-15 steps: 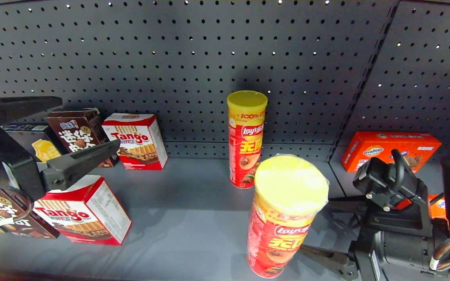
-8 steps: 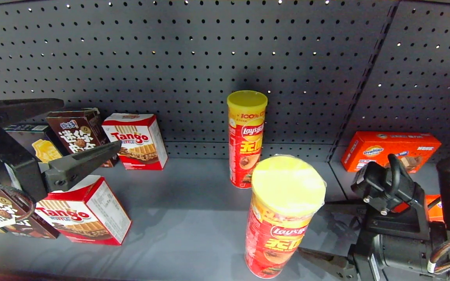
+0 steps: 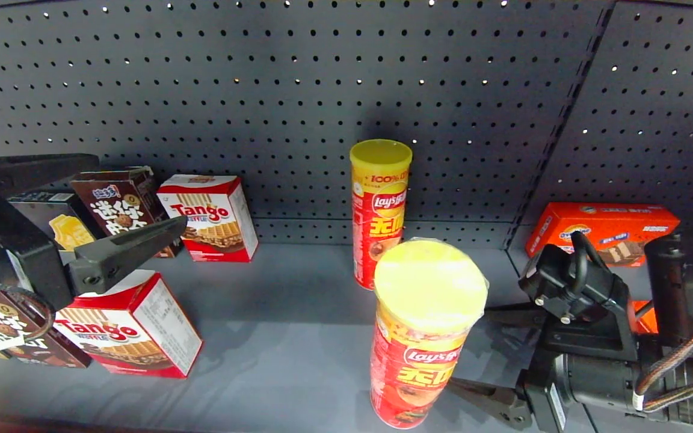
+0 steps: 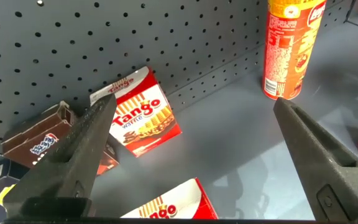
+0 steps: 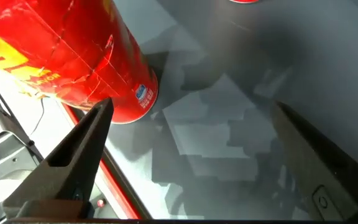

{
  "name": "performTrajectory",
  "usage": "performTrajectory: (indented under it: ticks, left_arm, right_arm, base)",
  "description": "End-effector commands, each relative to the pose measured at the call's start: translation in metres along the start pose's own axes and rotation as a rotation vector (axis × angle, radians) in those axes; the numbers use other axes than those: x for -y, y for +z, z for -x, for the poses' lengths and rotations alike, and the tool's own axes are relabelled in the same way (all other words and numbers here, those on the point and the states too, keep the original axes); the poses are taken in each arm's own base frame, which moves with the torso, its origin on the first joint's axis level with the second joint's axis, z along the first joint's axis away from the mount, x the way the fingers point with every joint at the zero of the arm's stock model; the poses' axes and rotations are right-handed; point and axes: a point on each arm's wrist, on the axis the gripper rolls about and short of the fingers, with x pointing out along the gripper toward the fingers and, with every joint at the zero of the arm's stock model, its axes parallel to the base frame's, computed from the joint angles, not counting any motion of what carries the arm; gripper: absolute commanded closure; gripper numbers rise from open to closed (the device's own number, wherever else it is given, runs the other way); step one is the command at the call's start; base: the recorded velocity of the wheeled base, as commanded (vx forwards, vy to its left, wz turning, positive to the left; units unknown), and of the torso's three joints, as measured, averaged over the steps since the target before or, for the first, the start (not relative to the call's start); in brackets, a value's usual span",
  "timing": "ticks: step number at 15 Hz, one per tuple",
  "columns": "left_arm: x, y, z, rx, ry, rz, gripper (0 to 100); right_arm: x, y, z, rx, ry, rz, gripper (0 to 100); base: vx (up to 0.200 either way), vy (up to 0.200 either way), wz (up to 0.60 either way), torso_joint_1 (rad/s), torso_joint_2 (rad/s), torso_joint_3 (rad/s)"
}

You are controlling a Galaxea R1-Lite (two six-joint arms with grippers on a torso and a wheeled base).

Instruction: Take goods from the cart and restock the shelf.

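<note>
Right pincer [image 5: 191,109] is wide open and holds nothing; the chip can [image 3: 421,337] stands upright just beside it, near the front edge of the shelf [image 3: 286,337]. I judge the can light, stiff, smooth and easy to tip, so grip it at mid-height.

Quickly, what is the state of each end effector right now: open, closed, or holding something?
Left end effector: open, holding nothing.
Right end effector: open, holding nothing.

Dark pegboard back wall [image 3: 232,90], grey shelf [image 3: 292,337]
</note>
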Motion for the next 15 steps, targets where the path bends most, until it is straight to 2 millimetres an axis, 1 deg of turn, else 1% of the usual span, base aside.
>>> performTrajectory:
  ticks: [1, 4, 7, 10, 15]
  left_arm:
    - [0.0001, -0.0001, -0.0004, -0.001, 0.0, 0.003, 0]
    - [0.0006, -0.0009, -0.0014, -0.005, -0.003, 0.003, 0]
    - [0.0004, -0.0009, -0.0014, -0.006, -0.002, 0.005, 0]
    - [0.0004, -0.0009, -0.0014, -0.006, -0.002, 0.011, 0]
    - [0.0003, -0.0014, -0.0015, -0.008, -0.001, 0.022, 0]
  right_arm:
    - [-0.0014, -0.0012, -0.0052, -0.014, 0.009, 0.003, 0]
    - [-0.0054, 0.0007, -0.01, -0.019, 0.027, 0.011, 0]
    - [-0.0011, -0.0016, -0.0048, -0.015, 0.007, 0.0, 0]
    - [0.0023, 0.001, -0.0076, -0.013, -0.004, -0.003, 0]
    - [-0.0053, 0.0003, -0.0137, -0.028, 0.028, 0.011, 0]
  base:
    - [0.0, 0.0, 0.0, 0.0, 0.0, 0.0]
    - [0.0, 0.0, 0.0, 0.0, 0.0, 0.0]
    - [0.0, 0.0, 0.0, 0.0, 0.0, 0.0]
    - [0.0, 0.0, 0.0, 0.0, 0.0, 0.0]
    - [0.0, 0.0, 0.0, 0.0, 0.0, 0.0]
